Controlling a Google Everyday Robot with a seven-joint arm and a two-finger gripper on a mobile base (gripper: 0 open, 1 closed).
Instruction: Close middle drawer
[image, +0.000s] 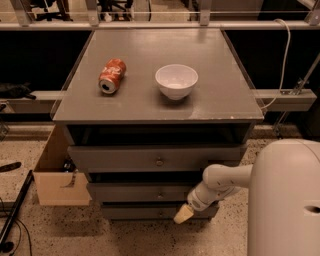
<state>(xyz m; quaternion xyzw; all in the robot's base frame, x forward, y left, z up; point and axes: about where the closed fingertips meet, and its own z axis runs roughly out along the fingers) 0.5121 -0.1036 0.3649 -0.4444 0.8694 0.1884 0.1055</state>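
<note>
Camera view, lower centre of frame: the robot's cream-tipped gripper (183, 214) hangs at the frame-right end of the cabinet front, low beside the middle drawer (140, 192), a flat grey wooden front with a small dark knob, second of three. Whether the gripper is spread or pressed together cannot be told.

The drawer seems to stand slightly proud of the lowest grey drawer (140, 212). A clean close likely calls for contact raised onto the middle front and nearer its centre. A steady, square push would keep the shallow box from racking.

The matte painted wood looks hard and smooth. On the grey cabinet top (150, 107) a red metal soda can (112, 75) lies on its side, well apart from an upright round white bowl (176, 81).
</note>
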